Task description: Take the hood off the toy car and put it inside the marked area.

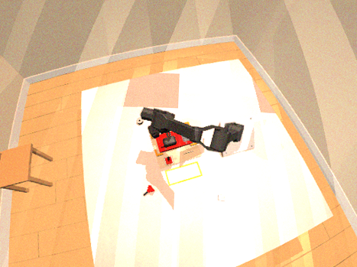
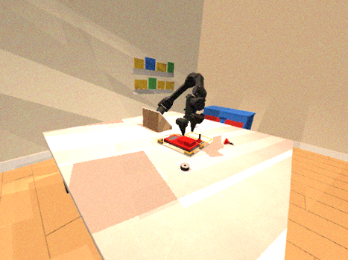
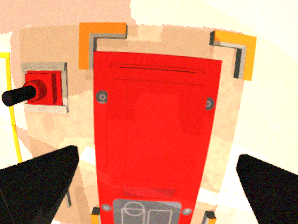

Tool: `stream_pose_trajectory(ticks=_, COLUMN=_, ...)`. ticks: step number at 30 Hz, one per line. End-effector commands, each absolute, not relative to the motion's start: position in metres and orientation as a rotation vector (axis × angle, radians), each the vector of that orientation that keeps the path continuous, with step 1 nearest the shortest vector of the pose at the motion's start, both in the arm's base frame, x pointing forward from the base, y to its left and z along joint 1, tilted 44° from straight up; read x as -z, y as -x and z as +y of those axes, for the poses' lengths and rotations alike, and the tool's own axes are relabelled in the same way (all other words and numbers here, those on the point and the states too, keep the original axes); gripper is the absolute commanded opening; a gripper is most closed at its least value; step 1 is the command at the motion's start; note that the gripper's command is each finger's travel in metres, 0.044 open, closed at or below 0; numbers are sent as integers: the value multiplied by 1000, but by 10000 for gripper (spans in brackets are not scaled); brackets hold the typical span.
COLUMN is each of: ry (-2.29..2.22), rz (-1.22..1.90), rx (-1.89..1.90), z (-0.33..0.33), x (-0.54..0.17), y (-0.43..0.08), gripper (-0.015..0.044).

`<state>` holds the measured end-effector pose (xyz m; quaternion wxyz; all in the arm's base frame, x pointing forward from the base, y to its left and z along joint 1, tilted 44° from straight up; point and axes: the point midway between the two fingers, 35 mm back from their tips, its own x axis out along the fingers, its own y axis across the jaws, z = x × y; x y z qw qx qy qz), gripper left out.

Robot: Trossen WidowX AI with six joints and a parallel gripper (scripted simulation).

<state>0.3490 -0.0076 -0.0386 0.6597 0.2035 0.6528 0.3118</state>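
Observation:
The toy car (image 3: 107, 150) is a red body with a grey patterned panel at one end, on a wooden board. The hood (image 2: 190, 141) (image 3: 155, 130) appears as a raised red part on it; red on red, its edges are hard to tell. In the top view my arm partly covers the car. My gripper (image 2: 187, 133) (image 3: 160, 159) is open and empty, above the car, with one finger on each side of the red body in the wrist view. The marked area (image 1: 186, 180) (image 3: 15, 135) is a yellow rectangle outline beside the board, with nothing inside it.
Orange corner brackets (image 3: 102, 29) stand around the car. A red block with a black peg (image 1: 168, 160) (image 3: 43, 87) sits on the board's side toward the outline. Another red piece (image 1: 150, 189) (image 2: 227, 141), a small wheel (image 1: 139, 121) (image 2: 184, 166) and an upright wooden panel (image 2: 150, 119) are on the table.

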Motion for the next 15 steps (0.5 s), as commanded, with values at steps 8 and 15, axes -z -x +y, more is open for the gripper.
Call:
stream_pose_trajectory(ticks=8, ry=-472, rz=1481, rx=-706, z=0, x=46, y=-347, gripper=440)
stream_pose_trajectory(ticks=15, ry=-472, rz=1481, rx=-706, z=4, x=51, y=-346, gripper=440)
